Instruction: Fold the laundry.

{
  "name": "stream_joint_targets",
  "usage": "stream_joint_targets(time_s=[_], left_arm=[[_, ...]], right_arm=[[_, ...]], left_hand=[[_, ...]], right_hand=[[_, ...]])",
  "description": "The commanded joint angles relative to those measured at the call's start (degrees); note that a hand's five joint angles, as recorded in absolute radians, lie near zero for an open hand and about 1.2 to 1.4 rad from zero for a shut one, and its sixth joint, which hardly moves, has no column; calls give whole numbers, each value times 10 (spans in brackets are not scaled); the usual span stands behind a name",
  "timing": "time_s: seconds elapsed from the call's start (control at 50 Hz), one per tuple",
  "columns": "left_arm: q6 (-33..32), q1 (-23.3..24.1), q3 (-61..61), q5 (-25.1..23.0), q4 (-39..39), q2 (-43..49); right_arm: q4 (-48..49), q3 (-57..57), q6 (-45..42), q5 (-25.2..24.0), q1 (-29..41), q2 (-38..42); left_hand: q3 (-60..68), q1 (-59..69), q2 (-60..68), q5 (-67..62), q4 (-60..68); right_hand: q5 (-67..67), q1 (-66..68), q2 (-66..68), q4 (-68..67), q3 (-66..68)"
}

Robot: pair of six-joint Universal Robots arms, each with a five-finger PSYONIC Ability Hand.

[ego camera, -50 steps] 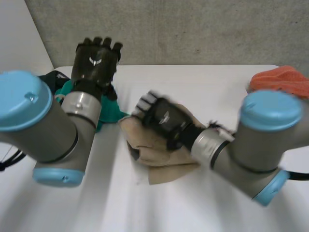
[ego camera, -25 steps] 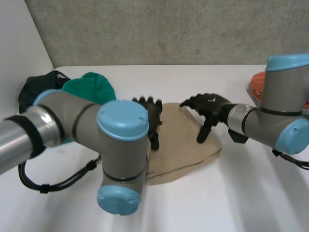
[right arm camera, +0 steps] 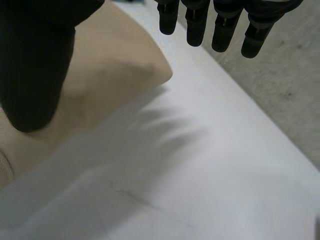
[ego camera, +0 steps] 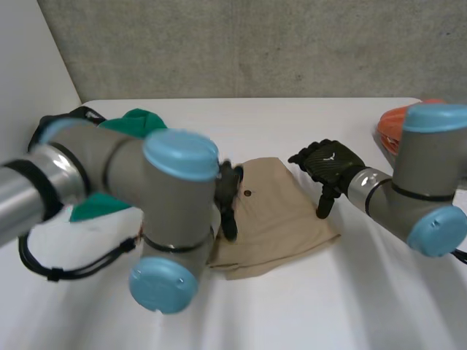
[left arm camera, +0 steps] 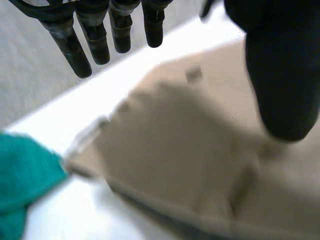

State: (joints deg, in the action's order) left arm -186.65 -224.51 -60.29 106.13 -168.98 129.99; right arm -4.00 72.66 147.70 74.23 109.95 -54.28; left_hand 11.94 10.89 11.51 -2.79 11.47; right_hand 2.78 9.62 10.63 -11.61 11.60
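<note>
A tan cloth (ego camera: 277, 219) lies flat in the middle of the white table (ego camera: 306, 124), with a small dark button near its far edge. My left hand (ego camera: 229, 191) hovers at the cloth's left edge, half hidden behind its own arm. In the left wrist view its fingers (left arm camera: 92, 37) hang straight above the tan cloth (left arm camera: 180, 150), holding nothing. My right hand (ego camera: 330, 165) is open at the cloth's far right corner. In the right wrist view its fingers (right arm camera: 200, 22) stand straight past the corner of the cloth (right arm camera: 112, 65), over bare table.
A green cloth (ego camera: 137, 122) and a dark garment (ego camera: 79, 115) lie at the back left, partly behind my left arm. An orange cloth (ego camera: 398, 122) sits at the right edge. A grey wall runs behind the table.
The left hand came down from over the green cloth to the tan cloth's left edge. The right hand left the bunched cloth's middle for its right corner. The cloth now lies spread flat.
</note>
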Motion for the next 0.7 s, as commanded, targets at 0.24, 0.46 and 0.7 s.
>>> stream_joint_targets(time_s=[0.24,0.46,0.7], left_arm=[[-14,-69,61,-356,4,-98],[-14,-66,54,-361,5,-85],[-14,-66,51,-340,2,-90]], right_arm=[[293,402,4,-81,5,-138],[444,404,3,-81,38,-93],[487,354,1,-78,58,-32]], left_hand=[[15,25,19,-6,19],[15,25,19,-6,19],[15,25,19,-6,19]], right_hand=[[-28,4,-6,16,-16],[-28,4,-6,16,-16],[30,62,52,-42,42]])
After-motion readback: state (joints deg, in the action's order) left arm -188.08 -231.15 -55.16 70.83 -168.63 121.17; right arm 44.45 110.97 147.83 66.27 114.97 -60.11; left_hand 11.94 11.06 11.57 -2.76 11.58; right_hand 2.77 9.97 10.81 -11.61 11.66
